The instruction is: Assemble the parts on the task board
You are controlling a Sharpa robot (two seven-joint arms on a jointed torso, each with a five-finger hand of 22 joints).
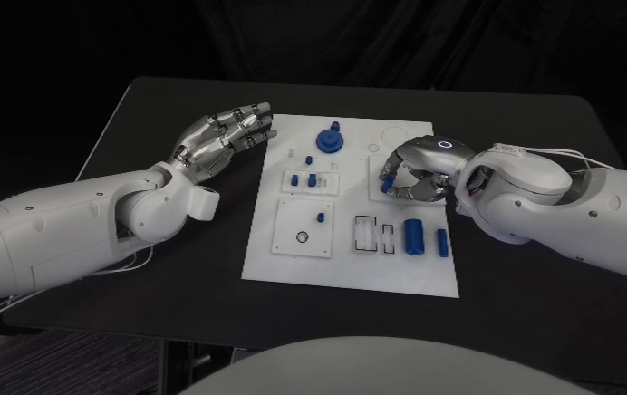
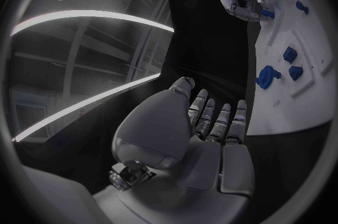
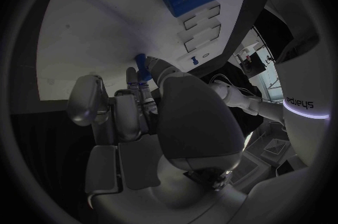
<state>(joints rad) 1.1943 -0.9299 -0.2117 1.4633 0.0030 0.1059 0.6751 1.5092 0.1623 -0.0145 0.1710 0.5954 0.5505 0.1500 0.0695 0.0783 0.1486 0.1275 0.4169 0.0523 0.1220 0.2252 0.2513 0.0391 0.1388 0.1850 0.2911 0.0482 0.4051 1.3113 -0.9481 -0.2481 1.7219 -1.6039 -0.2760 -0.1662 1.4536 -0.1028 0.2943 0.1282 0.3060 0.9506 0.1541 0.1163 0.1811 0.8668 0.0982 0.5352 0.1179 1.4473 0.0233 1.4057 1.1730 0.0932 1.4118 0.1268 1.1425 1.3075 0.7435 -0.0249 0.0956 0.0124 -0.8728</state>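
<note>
Overhead, black table point(image 1: 157, 123) carries white task board point(image 1: 346, 268) — left hand point(image 1: 225, 138) hovers beside it, fingers apart, empty; right hand point(image 1: 416, 178) curls over the board, pinching a small blue part point(image 3: 141, 60).

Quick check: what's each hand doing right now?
Left hand: open, fingers extended, holding nothing, beside the task board.
Right hand: fingers curled on a small blue part on the board.

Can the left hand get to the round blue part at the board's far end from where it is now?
Probably yes: the left hand hovers open beside the task board, nothing between it and the round blue part.
</note>
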